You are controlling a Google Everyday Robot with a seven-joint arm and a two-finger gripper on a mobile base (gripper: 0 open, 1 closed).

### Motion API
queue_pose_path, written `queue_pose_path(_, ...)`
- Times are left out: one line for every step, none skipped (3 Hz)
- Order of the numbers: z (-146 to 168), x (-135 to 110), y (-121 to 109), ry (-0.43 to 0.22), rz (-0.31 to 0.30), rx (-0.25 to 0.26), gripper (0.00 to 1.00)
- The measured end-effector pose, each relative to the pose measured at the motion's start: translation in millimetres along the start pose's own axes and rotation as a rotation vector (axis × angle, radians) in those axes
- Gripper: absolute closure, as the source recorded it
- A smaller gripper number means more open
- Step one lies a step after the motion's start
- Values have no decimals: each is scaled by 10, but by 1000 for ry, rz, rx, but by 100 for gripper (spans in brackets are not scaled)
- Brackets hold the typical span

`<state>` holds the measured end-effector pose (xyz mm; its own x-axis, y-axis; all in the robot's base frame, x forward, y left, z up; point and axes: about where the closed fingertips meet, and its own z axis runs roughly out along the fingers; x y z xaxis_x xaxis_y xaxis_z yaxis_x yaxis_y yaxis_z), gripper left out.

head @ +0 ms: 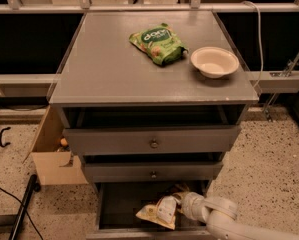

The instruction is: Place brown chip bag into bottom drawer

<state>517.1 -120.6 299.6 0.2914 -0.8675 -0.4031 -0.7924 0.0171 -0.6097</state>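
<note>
The brown chip bag [159,211], with yellow-tan edges and a white label, is inside the open bottom drawer [116,204] of the grey cabinet, low in the view. My gripper [180,205] reaches into the drawer from the lower right on its white arm [224,219] and is at the bag's right end. The bag hides where the gripper meets it.
A green snack bag [157,43] and a white bowl [214,61] lie on the cabinet top [104,64]. Two shallower drawers with round knobs [153,144] are slightly open above the bottom drawer. An open cardboard box [51,154] stands on the floor to the left.
</note>
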Motion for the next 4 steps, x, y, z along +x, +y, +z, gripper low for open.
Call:
queue_pose_path(226,27,-32,-7,-31,11,100)
queue_pose_path(511,92,-65,1,-59,17,100)
queue_pose_path(688,165,-86,11,-69,27,100)
queue_pose_path(924,321,-69,21,-87,57,100)
